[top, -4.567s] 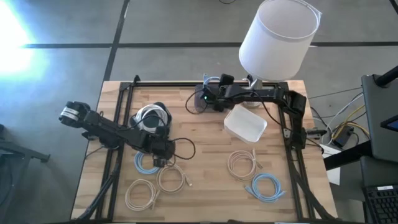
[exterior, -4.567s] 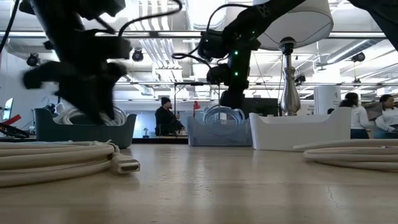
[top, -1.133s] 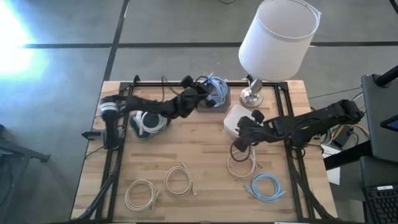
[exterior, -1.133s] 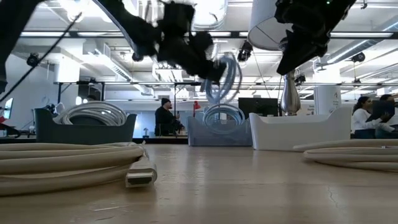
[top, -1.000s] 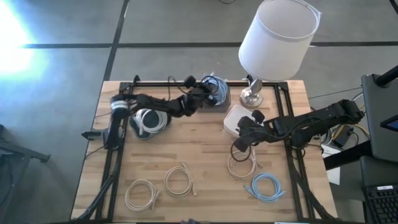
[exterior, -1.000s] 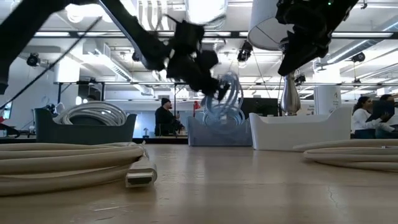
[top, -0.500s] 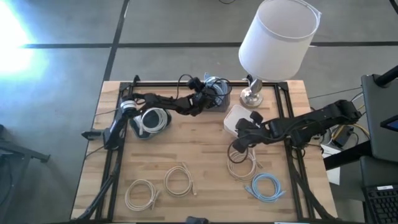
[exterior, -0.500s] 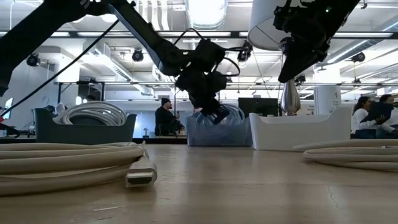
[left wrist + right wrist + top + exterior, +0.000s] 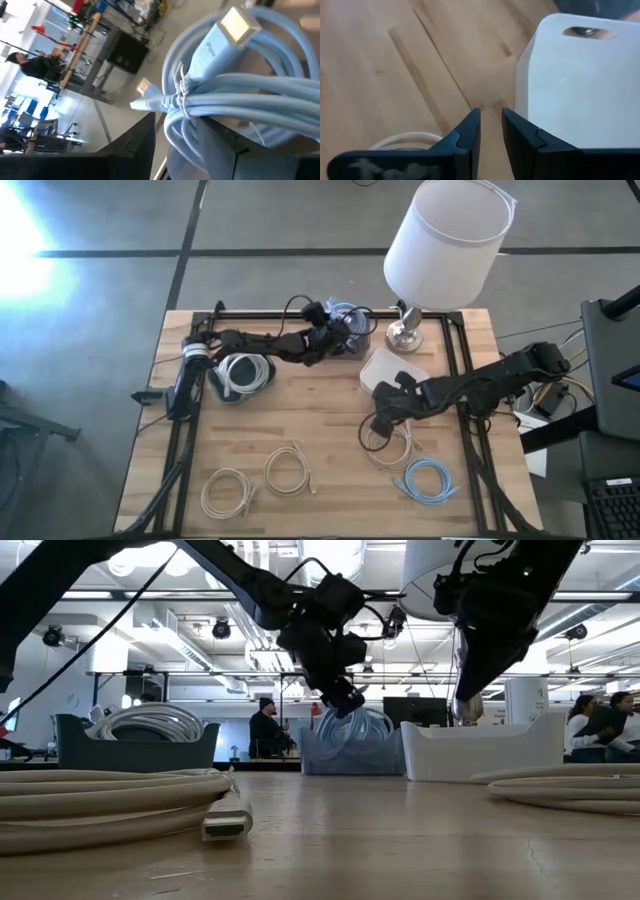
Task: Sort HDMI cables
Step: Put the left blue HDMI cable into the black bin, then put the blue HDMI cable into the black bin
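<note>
My left gripper (image 9: pixel 335 340) (image 9: pixel 345 705) (image 9: pixel 175 125) is over the grey-blue bin (image 9: pixel 357 346) (image 9: pixel 350 755) at the table's far edge, part open at a light blue HDMI coil (image 9: pixel 240 85) (image 9: pixel 360 728). More light blue cable lies in that bin (image 9: pixel 346 313). My right gripper (image 9: pixel 375 425) (image 9: pixel 465 715) (image 9: pixel 490 111) hangs just above a beige coil (image 9: pixel 392 448) (image 9: pixel 405 140) near the white bin (image 9: pixel 385 365) (image 9: pixel 570 85). Its fingers stand a narrow gap apart and hold nothing. My left gripper has let go of the light blue coil, whose bundled winding (image 9: pixel 177 107), beside its thin tie, lies just beyond the two parted fingers. It comes slanting down from the table's left. The coil stands on edge, its lower part inside the grey-blue bin.
A dark bin of white coils (image 9: pixel 240 375) (image 9: pixel 130 745) stands far left. Two pale coils (image 9: pixel 228 488) (image 9: pixel 285 468) and a light blue one (image 9: pixel 425 478) lie near the front edge. A lamp (image 9: pixel 450 240) stands far right. People (image 9: pixel 265 730) are in the room behind.
My left gripper has carried the hanging light blue coil toward the far edge and down into the grey-blue bin, then risen slightly. My right gripper has moved down and a little toward the near edge, closer to the beige coil.
</note>
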